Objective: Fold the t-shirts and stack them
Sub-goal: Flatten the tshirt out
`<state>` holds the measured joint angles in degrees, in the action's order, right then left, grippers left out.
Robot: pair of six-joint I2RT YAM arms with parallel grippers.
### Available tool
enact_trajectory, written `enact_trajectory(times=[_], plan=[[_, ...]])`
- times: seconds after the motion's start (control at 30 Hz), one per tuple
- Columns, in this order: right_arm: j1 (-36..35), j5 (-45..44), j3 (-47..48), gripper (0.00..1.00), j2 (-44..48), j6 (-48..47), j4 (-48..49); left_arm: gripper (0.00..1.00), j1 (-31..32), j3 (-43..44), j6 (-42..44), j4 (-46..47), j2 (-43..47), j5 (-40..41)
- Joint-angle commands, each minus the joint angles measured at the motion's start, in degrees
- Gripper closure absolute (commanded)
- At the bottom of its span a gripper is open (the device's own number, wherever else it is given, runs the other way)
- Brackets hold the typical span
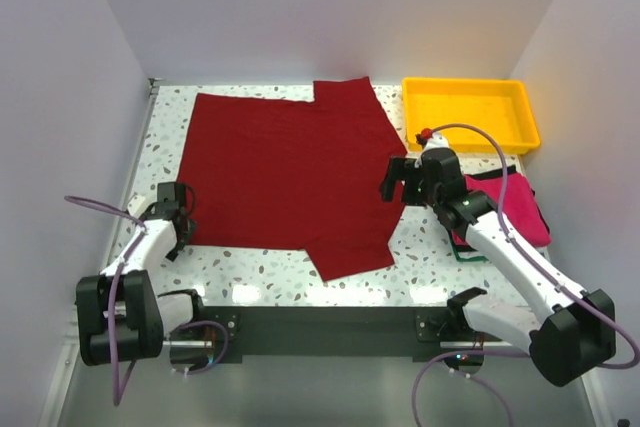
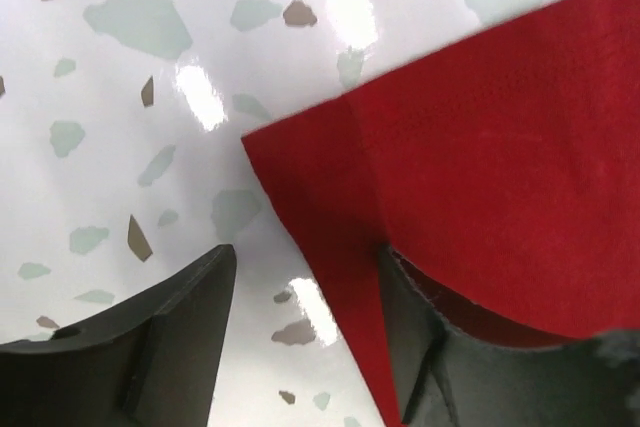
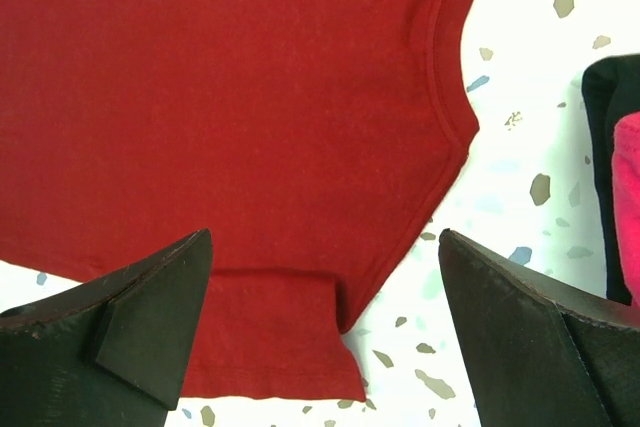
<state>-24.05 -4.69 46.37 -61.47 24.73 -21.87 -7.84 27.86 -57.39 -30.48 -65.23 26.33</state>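
White walls (image 1: 300, 7) on three sides and a speckled terrazzo table (image 1: 420, 267) under bright light, that's the setting. The maroon shirt (image 1: 280, 172) takes up most of the table. It's spread flat across the centre and left, with one sleeve pointing at the back wall and the other down toward the arm bases. A yellow tray (image 1: 470, 117) sits at the back right, just off that far sleeve.

Over on the right there's a small pile. The pink shirt (image 1: 520, 202) is on top, the black shirt (image 3: 603, 167) shows beneath it, and the right arm reaches across the pile's near side. The pile sits apart from the maroon shirt, with bare table between them.

The left gripper (image 2: 305, 267) is low at the maroon shirt's left edge, near its front corner. On its wrist camera the jaws stand apart, not clamped on anything. A red corner of cloth pokes in between the fingers (image 2: 180, 337) and runs up against the right one. I can't tell whether the cloth lies over or under that finger.

The right gripper (image 3: 325, 237) hangs over the shirt's right side, at the neckline. Its jaws are spread wide and hold nothing. Between them the wrist camera shows the red collar seam curving, with speckled table just beyond. At the far right edge of that view are slivers of black and pink.
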Motion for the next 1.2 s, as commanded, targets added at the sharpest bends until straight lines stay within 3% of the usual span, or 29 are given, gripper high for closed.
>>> enact_trajectory(times=[0.0, 0.13, 0.23, 0.3, 0.47, 0.57, 0.9, 1.17], plan=[[-0.1, 1.9, -1.5, 0.01, 2.0, 1.1, -1.6, 0.39, -0.8, 1.3, 0.7, 4.5, -4.5, 1.0], [-1.3, 2.7, -3.7, 0.01, 3.3, 0.3, -4.6, 0.56, -0.8, 0.1, 1.7, 7.9, -8.1, -0.9], [-5.5, 3.0, -4.6, 0.01, 3.2, -1.2, -7.7, 0.76, -0.8, -1.0, 2.5, 9.1, -9.2, -1.7], [-11.0, 3.3, -6.2, 0.01, 3.4, -1.7, -7.7, 1.0, -0.8, -1.5, 3.3, 9.7, -9.0, -2.7], [-25.7, -2.0, -5.2, 0.01, 1.4, 0.1, -14.2, 1.0, -0.8, -1.1, 4.5, 9.0, -7.2, -2.8], [-29.9, -4.0, -6.1, 0.04, -0.4, 2.3, -15.0, 1.0, -0.8, -1.6, 5.4, 8.8, -5.8, -2.6], [-33.3, -9.3, -11.1, 0.08, -11.8, 6.9, -2.0, 1.0, -0.8, -2.3, 6.1, 8.3, -3.1, -3.0], [-33.2, -10.9, -12.8, 0.14, -14.6, 9.2, 0.7, 1.0, -0.8, -2.9, 6.7, 8.8, -2.7, -3.8]])
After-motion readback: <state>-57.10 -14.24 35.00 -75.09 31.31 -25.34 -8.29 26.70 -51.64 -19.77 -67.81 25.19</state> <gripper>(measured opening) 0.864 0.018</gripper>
